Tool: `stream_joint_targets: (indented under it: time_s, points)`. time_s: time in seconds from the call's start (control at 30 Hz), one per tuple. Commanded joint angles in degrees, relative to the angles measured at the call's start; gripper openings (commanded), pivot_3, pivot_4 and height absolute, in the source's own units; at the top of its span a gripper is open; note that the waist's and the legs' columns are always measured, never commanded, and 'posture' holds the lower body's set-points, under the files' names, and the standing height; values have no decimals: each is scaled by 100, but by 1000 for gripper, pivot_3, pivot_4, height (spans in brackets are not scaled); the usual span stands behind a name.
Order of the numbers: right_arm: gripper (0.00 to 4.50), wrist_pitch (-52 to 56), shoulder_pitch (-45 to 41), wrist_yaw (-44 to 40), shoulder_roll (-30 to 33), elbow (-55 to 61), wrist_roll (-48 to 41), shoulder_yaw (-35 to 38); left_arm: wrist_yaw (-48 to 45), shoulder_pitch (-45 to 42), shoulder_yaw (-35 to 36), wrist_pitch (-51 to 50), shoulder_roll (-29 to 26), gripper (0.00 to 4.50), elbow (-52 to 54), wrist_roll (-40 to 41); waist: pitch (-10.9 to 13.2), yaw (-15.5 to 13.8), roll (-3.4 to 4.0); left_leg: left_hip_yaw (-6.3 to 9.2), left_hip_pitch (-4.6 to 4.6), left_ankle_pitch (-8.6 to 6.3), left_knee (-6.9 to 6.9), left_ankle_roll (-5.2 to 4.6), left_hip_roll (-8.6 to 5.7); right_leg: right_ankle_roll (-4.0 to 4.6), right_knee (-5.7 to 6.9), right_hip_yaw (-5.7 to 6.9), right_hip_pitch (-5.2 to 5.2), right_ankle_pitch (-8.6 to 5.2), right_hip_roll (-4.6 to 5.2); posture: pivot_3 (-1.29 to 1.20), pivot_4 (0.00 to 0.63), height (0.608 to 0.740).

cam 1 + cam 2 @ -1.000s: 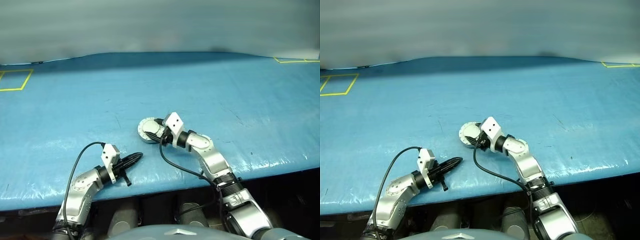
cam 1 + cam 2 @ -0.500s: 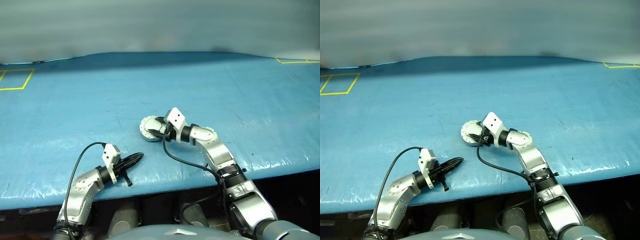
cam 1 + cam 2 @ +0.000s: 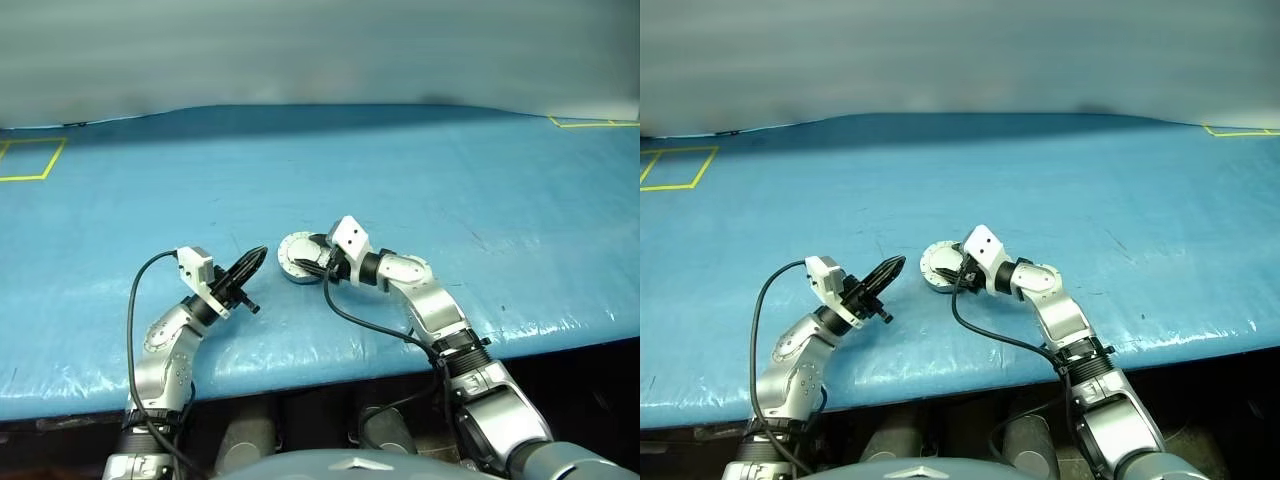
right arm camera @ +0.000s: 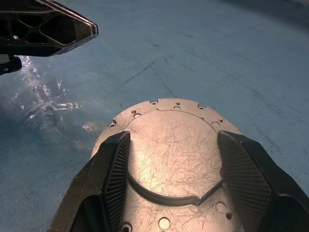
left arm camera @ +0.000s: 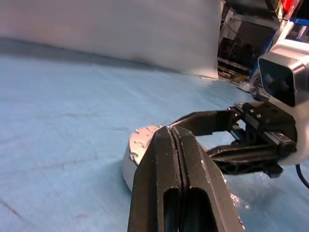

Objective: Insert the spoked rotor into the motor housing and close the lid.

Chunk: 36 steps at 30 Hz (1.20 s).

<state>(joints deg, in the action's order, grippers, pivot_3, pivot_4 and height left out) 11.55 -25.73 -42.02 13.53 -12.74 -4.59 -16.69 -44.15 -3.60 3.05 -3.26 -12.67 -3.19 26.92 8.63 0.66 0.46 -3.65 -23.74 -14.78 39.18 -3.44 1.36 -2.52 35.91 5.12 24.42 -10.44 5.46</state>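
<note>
closed, the grey round unit sits between the right fingers

now the lid (image 4: 175, 159) shows its outer face: a dull grey-silver metal disc, finely scratched all over, with a raised centre panel whose edge steps down to a flat outer rim. small holes dot that rim. it lies flat on top of the motor housing (image 5: 129, 159), of which a low grey side wall can be seen; the pair rests on the blue table cover (image 3: 420, 170), near the front edge and about midway across.

the right gripper (image 3: 312, 262) has its jaws about half open, one black finger on each side of the disc, close to its edge; whether the pads actually press the metal cannot be told. the left gripper (image 3: 258, 252) is clenched tight on nothing, its fingers (image 5: 170, 159) pressed together, raised off the cover and pointing at the housing from just beside it.
</note>
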Motion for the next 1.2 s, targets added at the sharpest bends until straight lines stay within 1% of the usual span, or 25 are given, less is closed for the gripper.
stream_joint_targets:
  time_s: [0.03,0.17,0.23,0.47,0.6,0.7,0.77,0.87,0.93,1.0,1.1,1.2]
  points:
    - [2978,126,159,53,7,-82,135,-86,-47,-297,-313,15,-57,0,-313,-398,-1,0,-3,0,-2,0,0,0,0,-1,0,-1,-3,0,0,0,150,740]
    - [2978,131,218,130,0,5,135,-70,-58,-536,-609,76,-172,0,-669,-852,-1,5,-4,-2,-3,1,-1,1,4,-1,3,-1,-11,0,-4,0,150,740]
    - [2978,139,247,167,0,54,111,-39,-6,-588,-638,77,-173,0,-780,-941,-1,1,-4,-2,-3,1,-2,3,7,1,4,-1,-11,-1,-7,0,150,740]
    - [2978,230,365,281,4,209,42,59,15,-433,-854,63,-328,0,-940,-1322,-5,-5,-8,1,6,1,-2,4,7,2,0,1,2,-2,-2,0,150,740]
    - [2978,423,378,262,-135,298,-275,272,8,-360,-924,88,-336,0,-925,-1365,-9,-11,-11,4,7,1,-1,5,7,3,0,3,2,-2,0,0,150,740]
    - [2978,406,418,-45,-13,480,-422,280,27,-333,-933,93,-303,0,-903,-1358,-9,-15,-12,4,6,1,-1,5,6,4,0,4,2,-2,3,0,150,740]
    - [2978,383,487,-96,14,647,-539,364,27,-315,-941,100,-293,0,-896,-1357,-10,-25,-14,5,5,0,-1,4,4,4,-1,5,2,-2,5,0,150,740]
    - [2978,404,576,123,-65,895,-692,646,-4,-281,-957,97,-280,0,-882,-1337,-10,-27,-14,6,2,-2,-3,4,5,6,-2,6,4,-3,4,0,150,740]
    - [2978,622,640,124,-107,1131,-991,848,0,-261,-960,107,-272,0,-876,-1338,-10,-40,-13,7,-2,-2,-2,4,5,6,-1,7,7,-4,4,0,150,740]
    - [2978,983,650,302,-194,1345,-1392,1210,-31,-241,-975,111,-270,0,-869,-1329,-9,-56,-14,6,-3,-2,-2,3,4,5,-2,7,7,-3,6,0,150,740]
    - [2978,1773,564,593,-242,1443,-2099,1866,-48,-235,-998,107,-259,0,-866,-1330,-9,-106,-14,7,-3,-2,0,4,4,4,-3,8,7,-3,8,0,150,740]
    - [2978,2851,457,813,-150,1204,-2809,2456,-51,-269,-1029,122,-228,0,-899,-1348,-9,-159,-14,8,-5,-2,0,4,4,6,-4,10,7,-3,10,0,150,740]
